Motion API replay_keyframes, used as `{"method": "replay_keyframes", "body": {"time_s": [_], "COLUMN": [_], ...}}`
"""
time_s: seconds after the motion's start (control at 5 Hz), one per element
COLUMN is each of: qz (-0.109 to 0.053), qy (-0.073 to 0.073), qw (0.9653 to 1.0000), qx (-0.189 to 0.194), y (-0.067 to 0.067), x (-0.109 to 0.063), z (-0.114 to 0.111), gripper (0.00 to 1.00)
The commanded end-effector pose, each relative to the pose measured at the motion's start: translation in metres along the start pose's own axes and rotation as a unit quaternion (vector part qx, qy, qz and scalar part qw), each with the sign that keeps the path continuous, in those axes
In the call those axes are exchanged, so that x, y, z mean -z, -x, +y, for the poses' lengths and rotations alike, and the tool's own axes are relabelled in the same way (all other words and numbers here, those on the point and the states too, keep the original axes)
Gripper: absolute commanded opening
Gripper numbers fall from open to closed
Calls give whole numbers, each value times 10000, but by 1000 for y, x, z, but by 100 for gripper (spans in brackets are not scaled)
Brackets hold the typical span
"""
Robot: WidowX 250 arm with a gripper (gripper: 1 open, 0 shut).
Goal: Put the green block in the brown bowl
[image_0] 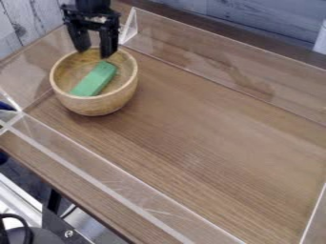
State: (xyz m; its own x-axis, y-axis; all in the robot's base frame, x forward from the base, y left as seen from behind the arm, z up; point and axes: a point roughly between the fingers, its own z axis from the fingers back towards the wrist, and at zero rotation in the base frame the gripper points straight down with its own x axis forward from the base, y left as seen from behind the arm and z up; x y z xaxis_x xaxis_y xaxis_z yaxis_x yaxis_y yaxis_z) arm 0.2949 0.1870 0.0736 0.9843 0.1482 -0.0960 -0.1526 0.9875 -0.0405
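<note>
The green block (pixel 93 79) lies flat inside the brown bowl (pixel 67 99), which sits at the left of the wooden table. My gripper (pixel 93 45) hangs pointing down just above the bowl's far rim. Its two black fingers (pixel 110 40) stand apart and nothing is between them. The fingertips are above the block's far end and do not touch it.
Clear acrylic walls (pixel 216 71) fence the wooden tabletop (pixel 204 133) on all sides. A clear front wall (pixel 76 172) runs along the near edge. Beyond the near-left edge a metal frame and cables (pixel 26 229) show.
</note>
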Motion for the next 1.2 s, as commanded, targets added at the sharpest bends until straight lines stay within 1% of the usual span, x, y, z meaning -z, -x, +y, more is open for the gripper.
{"method": "replay_keyframes", "body": {"time_s": [0.0, 0.2, 0.4, 0.6, 0.8, 1.0], "qz": [-340, -519, -693, -773, -757, -656], "qy": [-101, -29, 6, 49, 39, 53], "qw": [9993, 9982, 9963, 9939, 9945, 9947], "qx": [105, 289, 502, 786, 729, 785], "y": [-4, -11, -19, -32, -38, -36], "x": [-28, -46, -66, -79, -72, -61], "z": [-6, -19, -35, -61, -55, -58], "gripper": [100, 100, 100, 100, 0, 0]}}
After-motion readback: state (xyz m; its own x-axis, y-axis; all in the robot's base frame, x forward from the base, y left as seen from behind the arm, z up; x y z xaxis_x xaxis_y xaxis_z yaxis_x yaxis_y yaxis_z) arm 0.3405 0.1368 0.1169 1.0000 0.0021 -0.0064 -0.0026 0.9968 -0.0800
